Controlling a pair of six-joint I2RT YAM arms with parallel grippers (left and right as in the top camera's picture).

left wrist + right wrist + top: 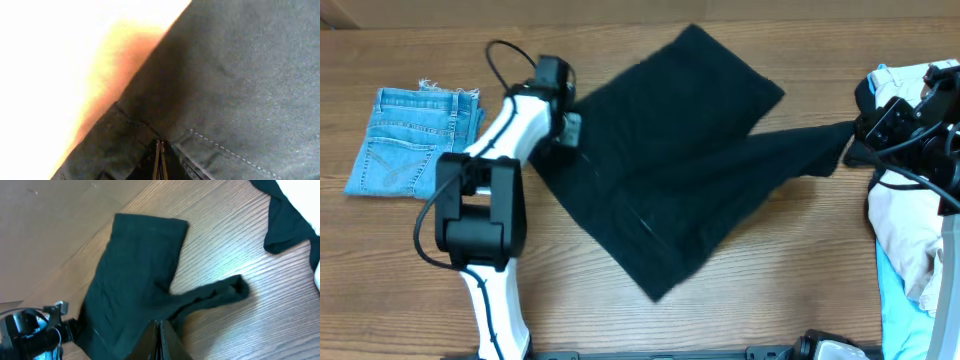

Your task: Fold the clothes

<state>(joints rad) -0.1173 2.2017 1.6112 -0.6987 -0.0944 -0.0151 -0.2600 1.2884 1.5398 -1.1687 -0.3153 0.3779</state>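
The black shorts (670, 170) lie spread across the middle of the wooden table, and one corner is pulled out in a thin strip to the right. My left gripper (567, 128) is at their left edge and is shut on the black fabric; in the left wrist view the closed jaws (159, 155) pinch a stitched hem of the shorts (235, 75). My right gripper (858, 135) is shut and empty, high above the table. In the right wrist view the closed jaws (159, 332) hover high above the shorts (135, 270).
Folded light-blue denim shorts (405, 140) lie at the far left. A pile with a beige/cream garment (910, 220) and a light-blue cloth (898, 310) lies at the right edge. A dark garment edge (285, 225) lies by that pile.
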